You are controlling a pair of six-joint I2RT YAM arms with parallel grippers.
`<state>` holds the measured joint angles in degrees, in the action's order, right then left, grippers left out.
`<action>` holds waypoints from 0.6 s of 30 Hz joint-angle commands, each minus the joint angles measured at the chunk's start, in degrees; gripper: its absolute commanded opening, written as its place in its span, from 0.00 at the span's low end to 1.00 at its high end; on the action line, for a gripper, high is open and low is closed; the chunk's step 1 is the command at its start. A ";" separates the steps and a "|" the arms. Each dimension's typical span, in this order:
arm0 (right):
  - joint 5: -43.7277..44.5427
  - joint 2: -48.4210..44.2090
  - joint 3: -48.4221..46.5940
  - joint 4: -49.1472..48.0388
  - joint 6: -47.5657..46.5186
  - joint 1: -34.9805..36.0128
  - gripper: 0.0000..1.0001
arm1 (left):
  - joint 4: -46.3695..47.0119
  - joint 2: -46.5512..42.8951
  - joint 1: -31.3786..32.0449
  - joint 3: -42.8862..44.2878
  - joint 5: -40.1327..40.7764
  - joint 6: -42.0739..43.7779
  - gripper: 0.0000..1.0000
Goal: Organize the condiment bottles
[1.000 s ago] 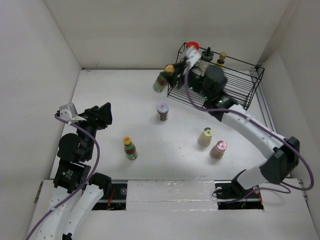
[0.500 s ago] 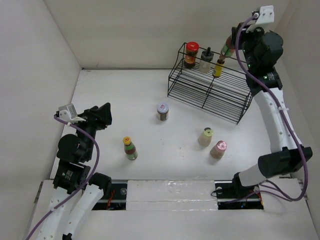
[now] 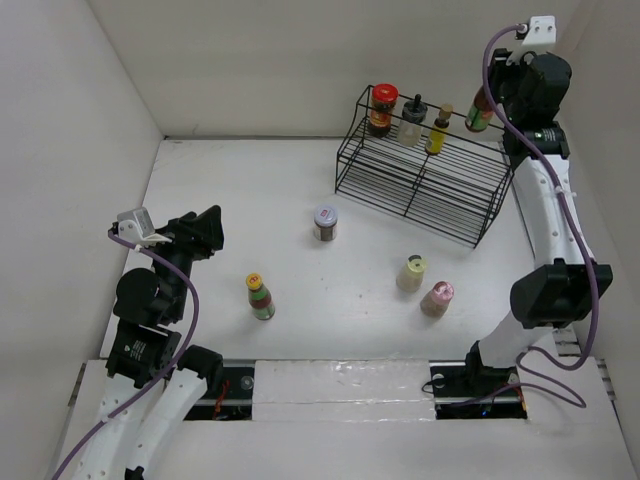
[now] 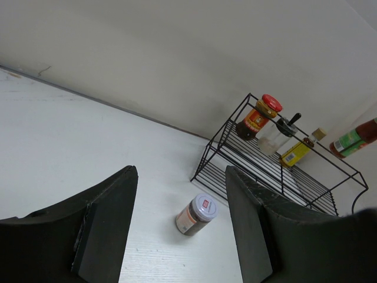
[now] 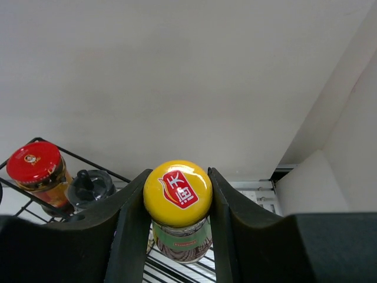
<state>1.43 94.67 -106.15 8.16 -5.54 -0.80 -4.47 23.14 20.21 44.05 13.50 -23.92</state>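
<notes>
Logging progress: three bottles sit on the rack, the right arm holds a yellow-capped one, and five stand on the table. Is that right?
No, four: top external view shows purple-lidded jar, cream bottle, pink-capped bottle and yellow-capped bottle on the table. Rest stands.

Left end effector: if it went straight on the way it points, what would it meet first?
Probably the back wall, passing over the purple-lidded jar seen between the fingers of the left end effector; the rack is off to the right. Depth is unclear.
</notes>
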 commanded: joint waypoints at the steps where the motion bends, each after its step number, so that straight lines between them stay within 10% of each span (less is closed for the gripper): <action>1: -1.96 -1.86 -3.28 -8.95 0.62 -0.43 0.15 | 2.80 0.16 0.27 0.16 -0.75 0.28 0.57; 18: -4.85 1.74 4.37 -10.27 4.48 -2.01 0.15 | 2.80 0.24 0.27 0.16 -0.75 0.28 0.57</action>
<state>-1.91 98.06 -101.10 7.27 -2.59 -2.17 -4.47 23.29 20.21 44.05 13.50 -23.92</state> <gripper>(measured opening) 0.444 0.567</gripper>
